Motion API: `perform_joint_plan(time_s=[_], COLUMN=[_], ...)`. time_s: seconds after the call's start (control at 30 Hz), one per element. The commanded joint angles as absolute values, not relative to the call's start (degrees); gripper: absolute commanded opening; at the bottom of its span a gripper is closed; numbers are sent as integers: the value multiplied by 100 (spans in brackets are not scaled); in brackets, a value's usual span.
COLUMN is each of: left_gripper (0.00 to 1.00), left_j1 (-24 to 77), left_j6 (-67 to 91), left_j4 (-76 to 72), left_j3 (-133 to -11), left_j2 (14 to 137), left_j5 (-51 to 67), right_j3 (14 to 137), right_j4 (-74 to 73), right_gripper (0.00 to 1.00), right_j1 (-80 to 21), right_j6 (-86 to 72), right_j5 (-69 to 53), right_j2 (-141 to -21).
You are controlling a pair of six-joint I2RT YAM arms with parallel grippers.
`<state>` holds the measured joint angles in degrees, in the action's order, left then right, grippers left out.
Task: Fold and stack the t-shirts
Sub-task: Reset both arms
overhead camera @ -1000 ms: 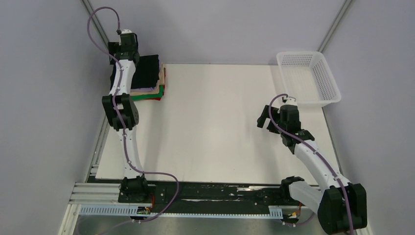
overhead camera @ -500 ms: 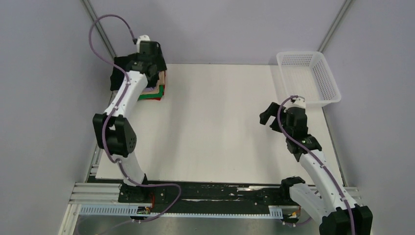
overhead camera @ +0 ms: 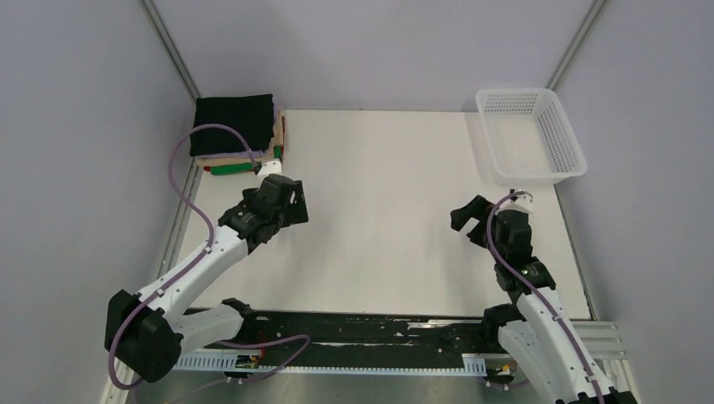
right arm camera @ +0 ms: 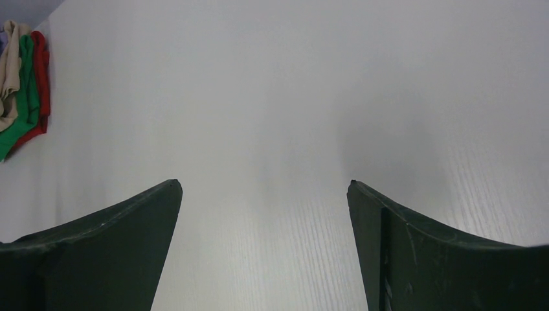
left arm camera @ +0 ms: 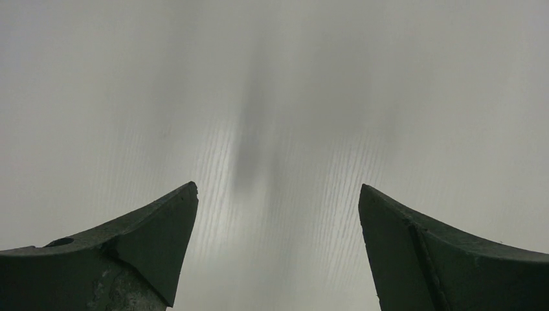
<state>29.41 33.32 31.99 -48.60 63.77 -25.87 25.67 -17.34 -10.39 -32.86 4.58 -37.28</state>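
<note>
Your left gripper (left arm camera: 277, 194) is gaping wide, holding nothing; your right gripper (right arm camera: 264, 184) is spreading likewise, touching nothing; the t-shirts (overhead camera: 234, 133) are sitting stacked at the counter's (overhead camera: 379, 168) far-left corner.

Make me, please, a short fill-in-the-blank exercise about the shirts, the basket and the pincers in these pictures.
The top shirt of the stack is ____ in colour.
The white basket stands at the far ____ corner of the table.
The left pincer and the right pincer stand ____, gripping nothing.
Missing words: black; right; open.
</note>
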Motion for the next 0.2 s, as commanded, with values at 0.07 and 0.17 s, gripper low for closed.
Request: perform_joint_plan(time_s=[0.07, 0.17], left_gripper=[100, 100], left_j1=[2971, 2971], left_j6=[3591, 3529], left_j4=[3093, 3036], left_j3=[-4620, -4582], left_j2=[5649, 5485], left_j5=[-2873, -2895], right_j3=[2394, 2468], right_j4=[-1565, -1665], right_gripper=[100, 100], right_j1=[-1011, -1014], right_j6=[-3760, -3729], right_j5=[1040, 964], right_j2=[-3191, -3146])
